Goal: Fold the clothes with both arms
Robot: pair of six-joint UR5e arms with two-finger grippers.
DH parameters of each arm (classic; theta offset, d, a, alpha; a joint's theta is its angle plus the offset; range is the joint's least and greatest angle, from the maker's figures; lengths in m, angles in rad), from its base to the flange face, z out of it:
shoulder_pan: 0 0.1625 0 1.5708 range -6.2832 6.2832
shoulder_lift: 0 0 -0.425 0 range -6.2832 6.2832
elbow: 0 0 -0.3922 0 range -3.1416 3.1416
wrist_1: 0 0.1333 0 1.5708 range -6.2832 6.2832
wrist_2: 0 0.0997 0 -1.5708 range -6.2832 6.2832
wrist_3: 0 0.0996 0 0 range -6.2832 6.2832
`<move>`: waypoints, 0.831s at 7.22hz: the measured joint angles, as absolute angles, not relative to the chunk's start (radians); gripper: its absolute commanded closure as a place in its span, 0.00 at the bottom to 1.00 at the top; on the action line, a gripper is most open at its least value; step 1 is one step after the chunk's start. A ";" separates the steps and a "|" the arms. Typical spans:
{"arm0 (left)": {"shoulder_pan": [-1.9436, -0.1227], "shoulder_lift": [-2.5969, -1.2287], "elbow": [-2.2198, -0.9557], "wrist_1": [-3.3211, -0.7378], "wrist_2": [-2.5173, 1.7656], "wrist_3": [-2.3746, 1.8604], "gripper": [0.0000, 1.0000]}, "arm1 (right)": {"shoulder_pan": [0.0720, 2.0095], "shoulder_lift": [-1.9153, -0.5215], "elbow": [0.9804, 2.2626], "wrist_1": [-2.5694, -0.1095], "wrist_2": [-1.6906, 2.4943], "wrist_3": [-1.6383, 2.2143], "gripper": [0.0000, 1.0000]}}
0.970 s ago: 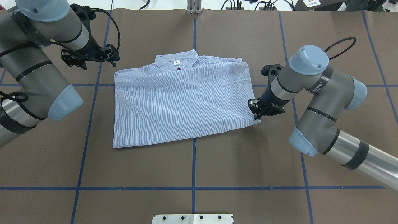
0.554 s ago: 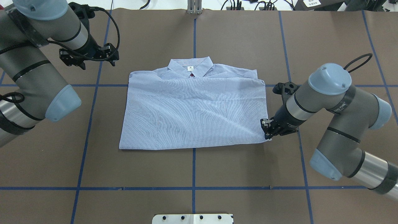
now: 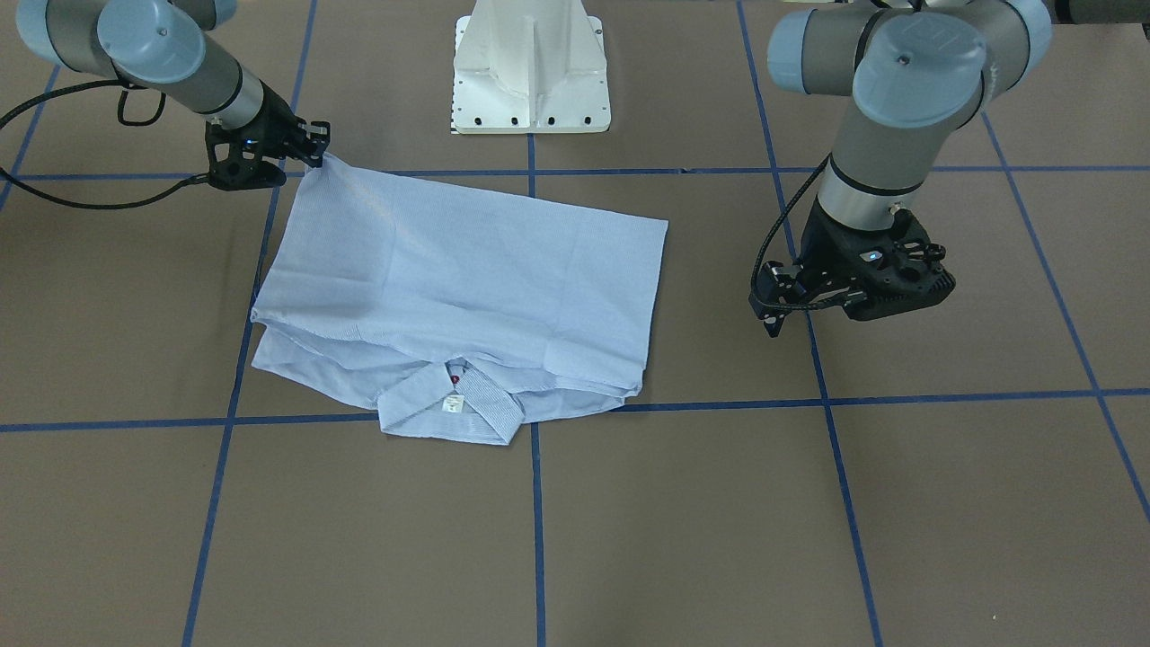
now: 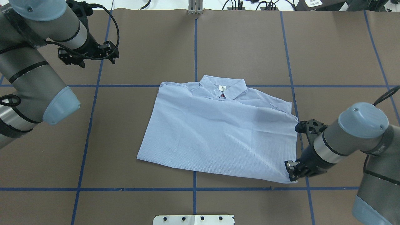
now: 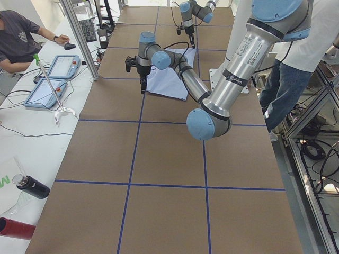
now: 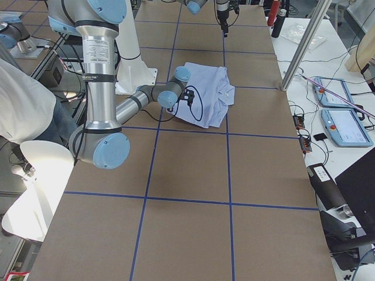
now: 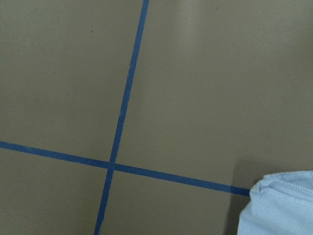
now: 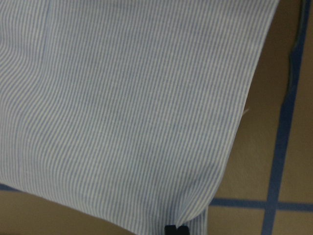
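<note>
The light blue striped shirt (image 4: 218, 134) lies folded on the brown table, collar and white neck label (image 4: 222, 87) on the far side. It also shows in the front view (image 3: 458, 270). My right gripper (image 4: 292, 175) is shut on the shirt's near right corner and holds it low over the table; in the front view it (image 3: 310, 155) pinches that corner. In the right wrist view the black fingertips (image 8: 176, 230) clamp the striped cloth (image 8: 122, 107). My left gripper (image 4: 98, 62) hangs open and empty, far left of the shirt. A shirt edge (image 7: 279, 205) shows in the left wrist view.
The white pedestal base (image 3: 530, 72) stands at the table's near edge. Blue tape lines (image 4: 194, 187) grid the brown table. A metal post (image 4: 195, 7) stands at the far edge. An operator (image 5: 21, 37), tablets and bottles are beside the table.
My right gripper has pulled the shirt's corner toward the robot and to the right. The whole shirt slid and turned with it. The left arm has hardly moved.
</note>
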State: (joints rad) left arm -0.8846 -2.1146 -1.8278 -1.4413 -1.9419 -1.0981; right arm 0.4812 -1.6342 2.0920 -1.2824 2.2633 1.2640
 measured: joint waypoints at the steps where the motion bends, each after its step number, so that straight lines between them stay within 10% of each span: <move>1: -0.882 -2.113 -1.841 -1.430 -1.938 -1.100 0.02 | 0.416 -1.678 2.124 -1.282 2.264 1.319 0.91; 2: -0.878 -2.110 -1.855 -1.424 -1.937 -1.101 0.01 | 0.357 -1.697 2.139 -1.282 2.266 1.375 0.01; 6: -0.782 -2.083 -1.922 -1.425 -1.944 -1.124 0.02 | 0.440 -1.624 2.164 -1.281 2.266 1.436 0.00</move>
State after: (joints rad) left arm -0.7816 -2.0832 -1.9222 -1.4254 -1.9440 -1.1245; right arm 0.4402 -1.6240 2.1645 -1.2811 2.2658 1.4358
